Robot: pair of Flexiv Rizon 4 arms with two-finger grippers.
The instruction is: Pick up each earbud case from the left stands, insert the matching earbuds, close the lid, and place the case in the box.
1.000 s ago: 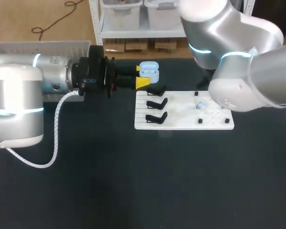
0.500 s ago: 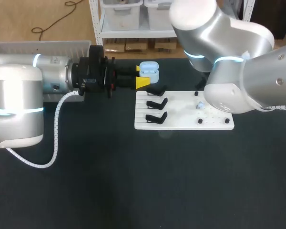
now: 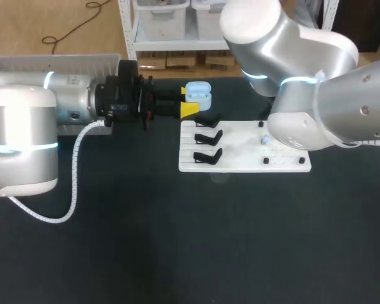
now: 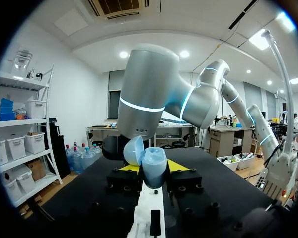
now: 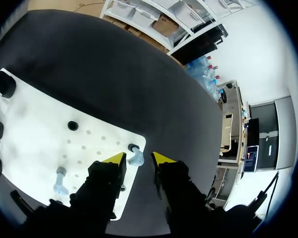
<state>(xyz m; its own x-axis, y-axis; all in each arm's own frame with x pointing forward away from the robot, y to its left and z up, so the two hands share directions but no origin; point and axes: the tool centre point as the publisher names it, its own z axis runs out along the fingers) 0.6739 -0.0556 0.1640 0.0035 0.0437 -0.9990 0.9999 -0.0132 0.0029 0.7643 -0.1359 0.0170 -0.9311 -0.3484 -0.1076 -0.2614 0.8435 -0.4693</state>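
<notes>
Left gripper (image 4: pixel 153 169) clamped on the open earbud case (image 4: pixel 154 159); right gripper (image 5: pixel 138 158) parted around an earbud (image 5: pixel 136 159).

Largest in the head view are the two arms. The left arm (image 3: pixel 25 107) lies level across the upper left of the frame. The right arm (image 3: pixel 304 82) fills the upper right and hides its own gripper there. Beneath them the dark table (image 3: pixel 177 253) carries a white board (image 3: pixel 240 158) right of centre, with three black stands (image 3: pixel 208 136) along its left edge. The light blue case sits between the yellow tips just above the board's upper left corner, lid up. In the right wrist view, the fingers stand apart with one light blue earbud between them at the board's edge. A second earbud (image 5: pixel 59 182) stands on the board beside the gripper.
</notes>
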